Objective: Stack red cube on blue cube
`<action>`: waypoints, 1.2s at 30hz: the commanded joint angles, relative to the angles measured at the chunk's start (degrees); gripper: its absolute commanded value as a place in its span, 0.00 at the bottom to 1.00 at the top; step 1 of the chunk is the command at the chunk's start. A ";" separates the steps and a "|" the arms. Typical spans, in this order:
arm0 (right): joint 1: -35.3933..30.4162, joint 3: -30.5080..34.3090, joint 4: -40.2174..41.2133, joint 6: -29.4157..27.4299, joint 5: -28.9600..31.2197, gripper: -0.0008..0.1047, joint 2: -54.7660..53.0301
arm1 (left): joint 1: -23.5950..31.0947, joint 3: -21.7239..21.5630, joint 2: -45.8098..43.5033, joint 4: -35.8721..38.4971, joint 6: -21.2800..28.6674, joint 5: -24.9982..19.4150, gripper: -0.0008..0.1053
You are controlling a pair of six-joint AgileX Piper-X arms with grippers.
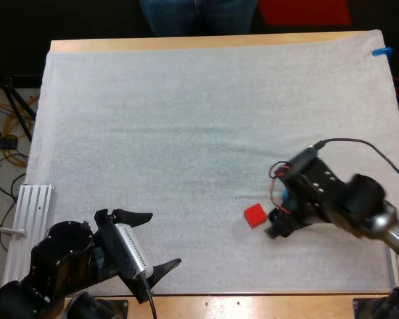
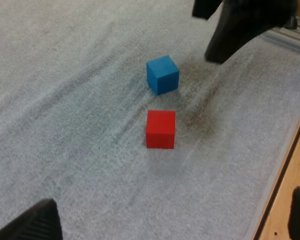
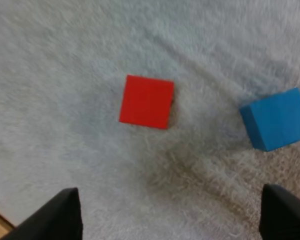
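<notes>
Mat bare on far and left sides, table edge near the cubes. Red cube just beside blue cube, not touching; right gripper spread, empty, well above them; left gripper spread, well apart

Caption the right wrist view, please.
Open right gripper above a white fabric mat; solid red cube and solid blue cube sit apart, unstacked.

Red cube, blue cube, white mat, light-brown wooden table
</notes>
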 commanded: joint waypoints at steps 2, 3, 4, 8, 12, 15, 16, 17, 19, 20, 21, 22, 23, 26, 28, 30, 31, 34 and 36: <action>0.00 -0.52 -1.02 0.59 0.37 0.66 3.16 | -0.36 -0.33 0.06 -0.18 0.13 -0.29 0.83; 0.00 -0.52 -1.76 0.59 0.37 0.66 4.71 | -0.36 -0.33 0.06 -0.18 0.13 -0.29 0.83; 0.00 -0.52 -2.17 0.59 0.37 0.66 5.44 | -0.36 -0.33 0.06 -0.18 0.13 -0.29 0.83; 0.00 -0.52 -5.97 1.08 -0.35 0.66 9.56 | -0.36 -0.33 0.06 -0.18 0.13 -0.29 0.83; 0.14 -0.52 -7.77 2.64 -3.06 0.66 13.31 | -0.36 -0.33 0.06 -0.18 0.13 -0.29 0.83; 0.50 -0.52 -9.69 2.98 -4.02 0.66 15.95 | -0.36 -0.33 0.06 -0.18 0.13 -0.29 0.83; 0.45 -0.52 -10.01 3.23 -4.80 0.66 16.28 | -0.36 -0.33 0.06 -0.18 0.13 -0.29 0.83; 0.45 -0.52 -10.72 3.60 -6.18 0.66 17.21 | -0.36 -0.33 0.06 -0.18 0.13 -0.29 0.83; 0.45 -0.52 -11.48 3.93 -5.99 0.66 18.45 | -0.36 -0.33 0.06 -0.18 0.13 -0.29 0.83; 0.45 -0.52 -11.79 4.42 -6.01 0.66 19.11 | -0.36 -0.33 0.06 -0.18 0.13 -0.29 0.83; 0.45 -0.52 -12.10 4.47 -6.01 0.66 19.81 | -0.36 -0.33 0.06 -0.18 0.13 -0.29 0.83; 0.45 -0.52 -12.26 4.46 -6.13 0.66 20.02 | -0.36 -0.33 0.06 -0.18 0.13 -0.29 0.83; 0.45 -0.52 -12.51 4.46 -6.15 0.66 20.69 | -0.36 -0.33 0.06 -0.18 0.13 -0.29 0.83; 0.45 -0.52 -13.27 4.46 -6.15 0.66 22.51 | -0.36 -0.33 0.06 -0.18 0.16 -0.29 0.83; 0.45 -0.52 -13.84 4.46 -6.15 0.66 23.57 | -0.36 -0.33 0.06 -0.18 0.16 -0.29 0.83; 0.45 -0.52 -14.42 4.82 -6.15 0.66 24.81 | -0.36 -0.33 0.06 -0.18 0.16 -0.29 0.83; 0.45 -0.52 -14.47 4.82 -6.15 0.66 24.96 | -0.36 -0.33 0.06 -0.18 0.16 -0.29 0.83; 0.45 -0.52 -14.50 4.81 -7.46 0.66 26.52 | -0.36 -0.33 0.06 -0.18 0.27 -0.29 0.83; 0.45 -0.52 -14.50 4.81 -7.45 0.66 27.62 | -0.36 -0.33 0.06 -0.18 0.49 -0.29 0.83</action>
